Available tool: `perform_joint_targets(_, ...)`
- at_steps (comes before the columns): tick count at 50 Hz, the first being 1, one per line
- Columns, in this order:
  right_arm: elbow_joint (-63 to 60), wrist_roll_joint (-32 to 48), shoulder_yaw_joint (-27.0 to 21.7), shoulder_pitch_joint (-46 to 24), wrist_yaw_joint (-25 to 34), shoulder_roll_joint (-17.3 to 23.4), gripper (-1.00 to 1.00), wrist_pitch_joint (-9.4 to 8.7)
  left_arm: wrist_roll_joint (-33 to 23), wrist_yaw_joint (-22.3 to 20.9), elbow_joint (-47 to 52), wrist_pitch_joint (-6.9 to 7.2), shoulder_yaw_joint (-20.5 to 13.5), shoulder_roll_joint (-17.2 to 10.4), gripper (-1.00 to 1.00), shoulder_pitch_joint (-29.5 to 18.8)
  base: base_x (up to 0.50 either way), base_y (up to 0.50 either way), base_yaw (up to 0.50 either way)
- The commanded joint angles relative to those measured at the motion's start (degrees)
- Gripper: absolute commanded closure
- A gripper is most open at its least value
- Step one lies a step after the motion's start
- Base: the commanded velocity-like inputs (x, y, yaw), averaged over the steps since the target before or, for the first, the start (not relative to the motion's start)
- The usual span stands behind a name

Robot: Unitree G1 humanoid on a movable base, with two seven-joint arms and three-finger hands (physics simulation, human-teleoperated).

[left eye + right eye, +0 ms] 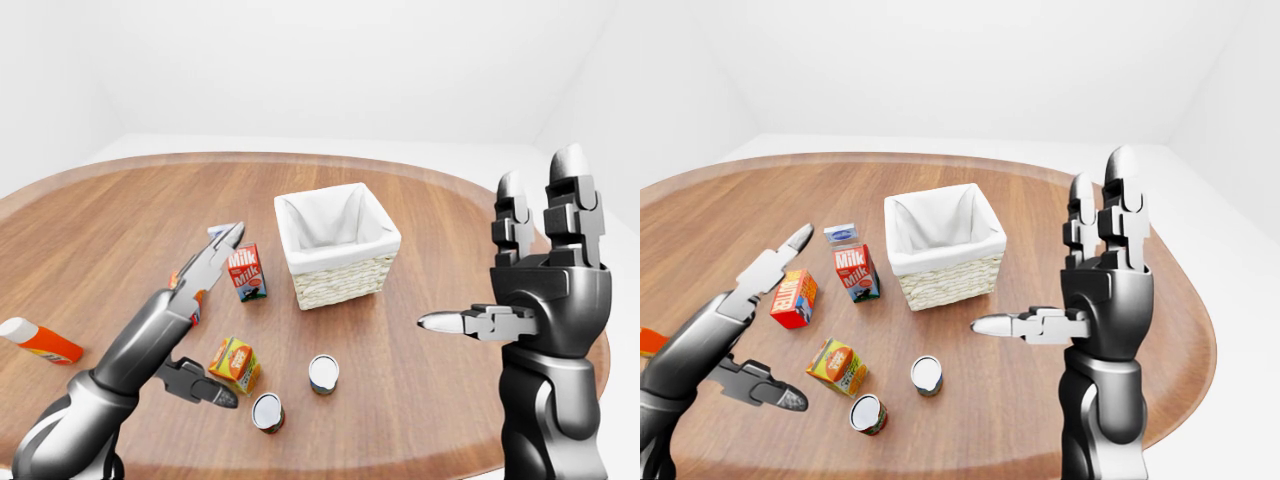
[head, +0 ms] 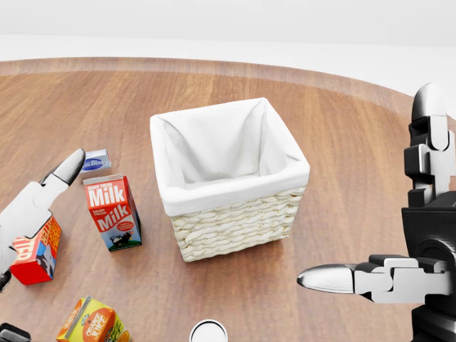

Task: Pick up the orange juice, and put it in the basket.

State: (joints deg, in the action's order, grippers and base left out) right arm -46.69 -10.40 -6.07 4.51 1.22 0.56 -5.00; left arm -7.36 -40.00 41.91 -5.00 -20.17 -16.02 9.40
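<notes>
The orange juice carton (image 1: 235, 363) lies tilted on the wooden table, at the lower left of the left-eye view, and shows at the bottom edge of the head view (image 2: 92, 322). Up and to its right stands the wicker basket (image 1: 340, 283) with a white cloth lining, nothing inside it. My left hand (image 1: 234, 315) is open. Its long fingers (image 1: 210, 258) reach toward the milk carton and its thumb (image 1: 205, 388) hangs just left of the juice, apart from it. My right hand (image 1: 495, 240) is held upright and open at the right, holding nothing.
A red milk carton (image 2: 112, 211), a red butter box (image 2: 32, 249) and a small blue box (image 2: 95, 162) sit left of the basket. Two cans (image 1: 323, 372) (image 1: 267, 411) stand right of and below the juice. An orange-and-white tube (image 1: 40, 340) lies far left.
</notes>
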Motion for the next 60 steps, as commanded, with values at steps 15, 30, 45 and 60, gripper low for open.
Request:
perform_joint_targets(15,-1.4,-0.2,0.0,0.1,0.0,0.0,-1.00,0.00,-9.4,0.0,-13.3,0.00,-1.5,0.4,-1.00,-0.3,0.00,0.00,0.00)
perform_joint_targets(30,-0.5,-0.3,-0.2,0.4,0.5,0.0,-1.00,0.00,-17.2,0.0,-22.3,0.00,-0.5,1.2,-1.00,-2.3,0.00,0.00,0.00)
perform_joint_targets(45,0.4,-0.1,0.2,0.8,0.4,-0.2,-1.00,0.00,-21.2,0.0,-28.3,0.00,2.3,0.5,-1.00,-2.5,0.00,0.00,0.00)
perform_joint_targets(60,0.2,-0.4,0.1,0.5,0.3,-0.1,-1.00,0.00,-26.1,0.0,-34.8,0.00,4.1,0.0,-1.00,-1.2,0.00,0.00,0.00)
